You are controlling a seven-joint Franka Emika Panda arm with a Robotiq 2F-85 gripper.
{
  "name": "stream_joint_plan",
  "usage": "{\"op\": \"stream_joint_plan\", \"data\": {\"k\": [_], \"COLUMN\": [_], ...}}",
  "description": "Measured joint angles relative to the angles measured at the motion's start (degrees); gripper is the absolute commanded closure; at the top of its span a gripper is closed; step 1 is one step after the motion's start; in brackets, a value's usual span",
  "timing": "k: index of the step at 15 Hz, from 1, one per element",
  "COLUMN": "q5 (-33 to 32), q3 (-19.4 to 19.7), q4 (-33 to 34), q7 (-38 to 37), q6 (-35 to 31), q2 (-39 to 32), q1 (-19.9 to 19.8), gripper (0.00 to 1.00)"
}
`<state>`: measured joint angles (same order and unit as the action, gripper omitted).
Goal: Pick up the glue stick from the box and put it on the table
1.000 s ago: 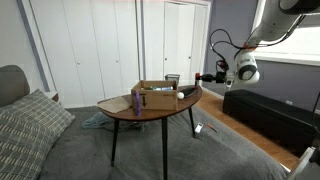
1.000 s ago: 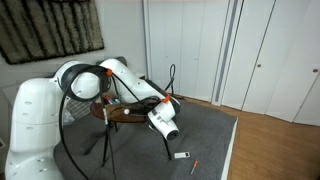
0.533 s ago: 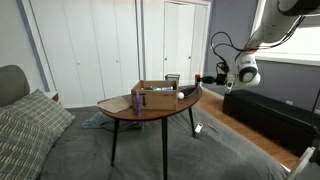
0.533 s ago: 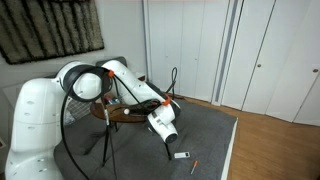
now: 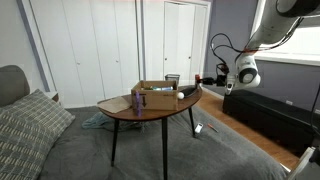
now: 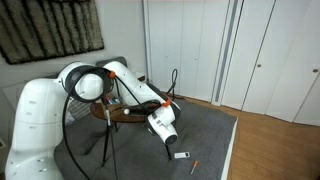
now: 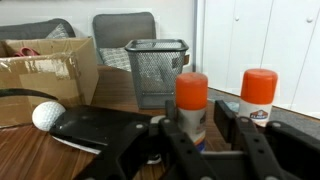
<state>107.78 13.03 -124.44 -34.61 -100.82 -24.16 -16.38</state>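
Note:
In the wrist view my gripper (image 7: 196,128) straddles an upright glue stick (image 7: 192,100) with an orange cap, standing on the dark wooden table (image 7: 30,160). The left finger is next to it and a narrow gap shows at the right finger, so the jaws look open. A second orange-capped glue stick (image 7: 258,97) stands to the right, outside the jaws. The tan cardboard box (image 7: 50,72) sits at the back left. In an exterior view the gripper (image 5: 196,84) is at the table's (image 5: 150,113) edge, beside the box (image 5: 155,96).
A black mesh basket (image 7: 158,68) stands behind the gripper. A white ball (image 7: 45,116) and a flat black object (image 7: 92,127) lie by the box. A purple item (image 5: 136,100) stands on the table. A long black bench (image 5: 272,115) lies beyond. Small items lie on the floor (image 6: 182,155).

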Motion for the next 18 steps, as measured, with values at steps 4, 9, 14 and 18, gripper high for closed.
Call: {"op": "stream_joint_plan", "data": {"k": [4,9,14,18], "q5": [0.00,0.00,0.00,0.00], "q3": [0.00,0.06,0.30,0.43], "q4": [0.00,0.00,-0.02,-0.45], "q7": [0.10,0.60,1.59,2.25], "q6": [0.00,0.09,0.41,0.84], "q2": [0.00,0.17,1.07,2.69], "q1": [0.00,-0.01,-0.01,-0.01], "gripper": [0.13,0.25,0.26,0.26]}}
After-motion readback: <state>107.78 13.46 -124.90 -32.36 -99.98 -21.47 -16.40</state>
